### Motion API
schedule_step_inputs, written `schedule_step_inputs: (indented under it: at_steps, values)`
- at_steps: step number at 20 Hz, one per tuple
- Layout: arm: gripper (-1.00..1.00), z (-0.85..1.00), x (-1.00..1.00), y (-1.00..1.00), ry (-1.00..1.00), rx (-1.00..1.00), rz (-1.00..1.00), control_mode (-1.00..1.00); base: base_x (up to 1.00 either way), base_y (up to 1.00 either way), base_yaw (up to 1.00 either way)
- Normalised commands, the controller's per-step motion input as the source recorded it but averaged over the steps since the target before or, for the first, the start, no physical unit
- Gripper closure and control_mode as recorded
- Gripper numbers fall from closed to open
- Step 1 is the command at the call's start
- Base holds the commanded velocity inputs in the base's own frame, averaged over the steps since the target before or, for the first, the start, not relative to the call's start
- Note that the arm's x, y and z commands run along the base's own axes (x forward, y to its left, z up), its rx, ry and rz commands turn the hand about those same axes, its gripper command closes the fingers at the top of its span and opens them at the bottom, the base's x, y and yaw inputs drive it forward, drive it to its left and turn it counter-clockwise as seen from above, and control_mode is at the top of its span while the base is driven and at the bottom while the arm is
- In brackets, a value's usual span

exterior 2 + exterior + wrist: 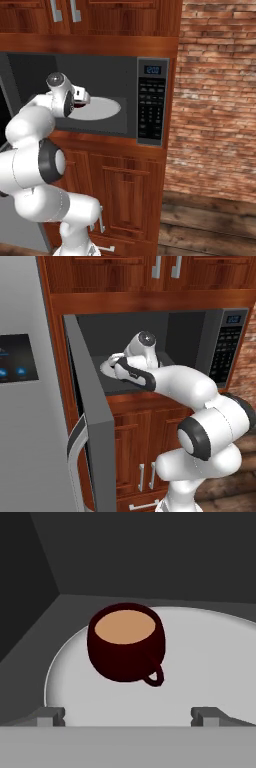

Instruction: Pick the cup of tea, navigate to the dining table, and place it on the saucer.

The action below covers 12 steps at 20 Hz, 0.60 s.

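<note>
Fingertips [50, 716] of my gripper [128, 717] are standing wide apart, gripping nothing, poking up at the bottom of the hand view just short of the cup of tea [126, 643]. That dark maroon cup is sitting upright on the pale round turntable [200, 662] inside the microwave [152, 100], its handle turning toward my right finger. My arm [175, 383] is reaching in past the open microwave door [90, 421], beside the grey fridge [25, 406].
</note>
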Motion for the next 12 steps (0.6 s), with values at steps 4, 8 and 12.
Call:
schedule_step_inputs:
  at_steps: [4, 8, 12]
  values:
    - [-1.00, 0.00, 0.29, 0.00, 0.00, 0.00, 0.00, -1.00, 0.00, 0.00, 0.00]
    - [-1.00, -0.02, 0.02, 0.00, 0.00, 0.00, 0.00, -1.00, 0.00, 0.00, 0.00]
    - [-1.00, -0.07, 0.01, 0.00, 0.00, 0.00, 0.00, -1.00, 0.00, 0.00, 0.00]
